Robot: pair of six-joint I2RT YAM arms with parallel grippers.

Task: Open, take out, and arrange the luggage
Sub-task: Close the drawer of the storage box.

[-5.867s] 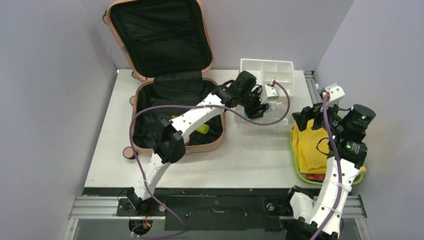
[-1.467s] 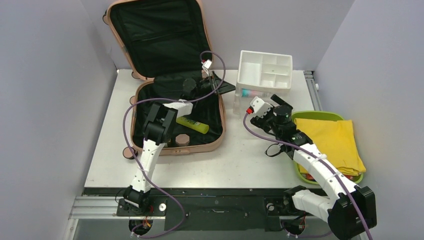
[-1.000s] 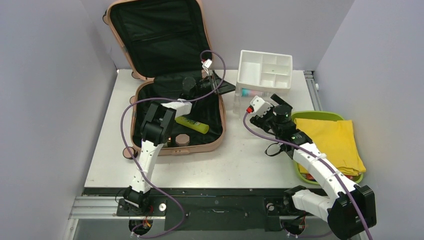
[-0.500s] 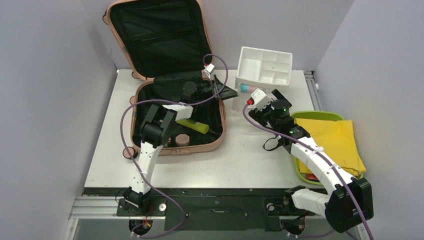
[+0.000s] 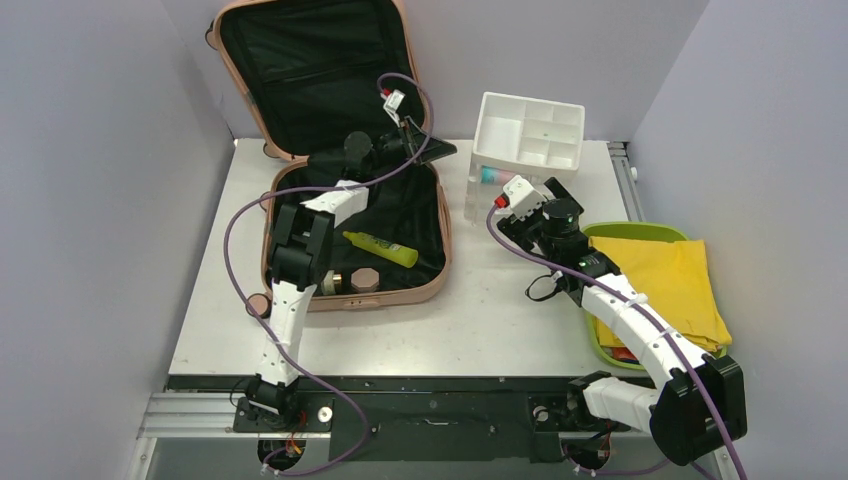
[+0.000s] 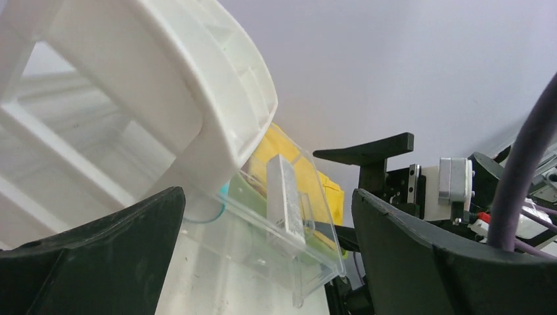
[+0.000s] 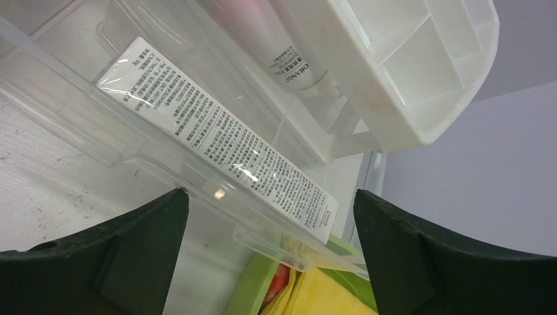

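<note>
Pink luggage lies open at the far left of the table, lid leaning on the back wall. Left gripper hangs over its far right corner, jaws wide apart, empty. Right gripper is spread too, by the clear box

The luggage at left is salmon pink with a black lining and holds a yellow-green tube, the far organizer is white, and the right tray is lime green under yellow cloth.
</note>
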